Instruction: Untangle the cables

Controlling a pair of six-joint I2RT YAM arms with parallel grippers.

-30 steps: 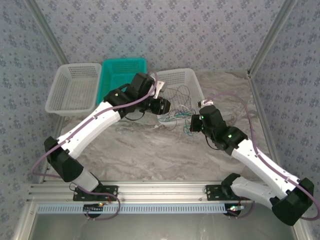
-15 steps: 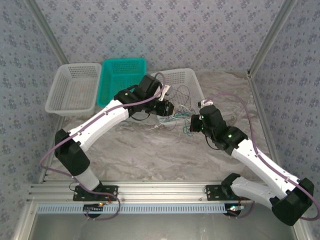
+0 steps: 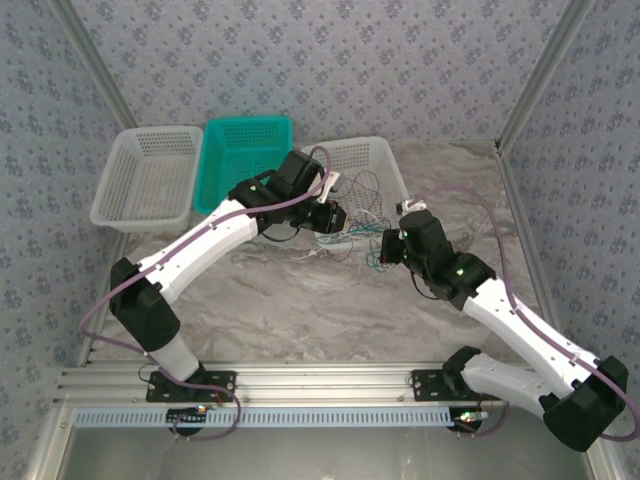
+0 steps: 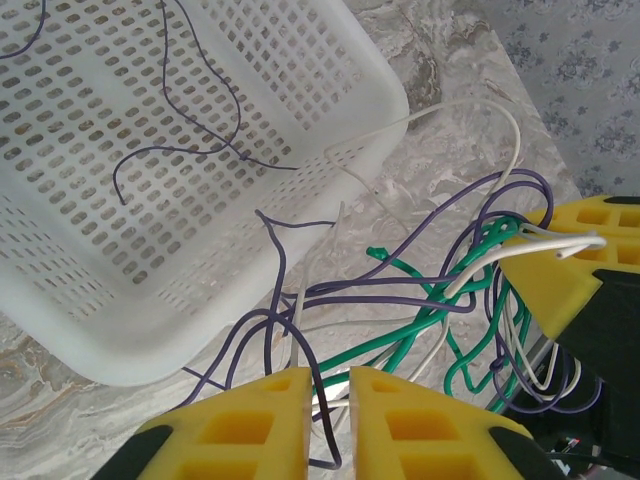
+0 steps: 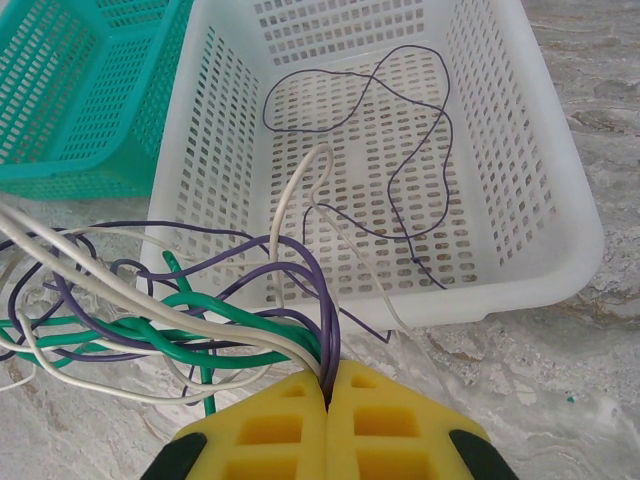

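Cables: a tangle of purple, green and cream strands hangs above the tabletop, just in front of the near corner of the white basket and strung between the two pincers.
Loose purple strand: one thin wire curls by itself on the white basket's floor, apart from the tangle.
Cream strand: a pale wire arches up out of the tangle and over the white basket's near rim.
Right pincer: the yellow fingers are pressed together, with purple and cream strands running into the seam. It pinches the cables at the right side of the tangle, well above the tabletop.
Left pincer: the fingers are nearly together with a slim slit between them. Purple and cream strands pass at the slit, but I cannot tell whether any is nipped. It sits at the left side of the tangle, beside the white basket.
Baskets: three stand in a row at the far side, with the white basket on the right, a teal basket in the middle and a second white basket on the left.
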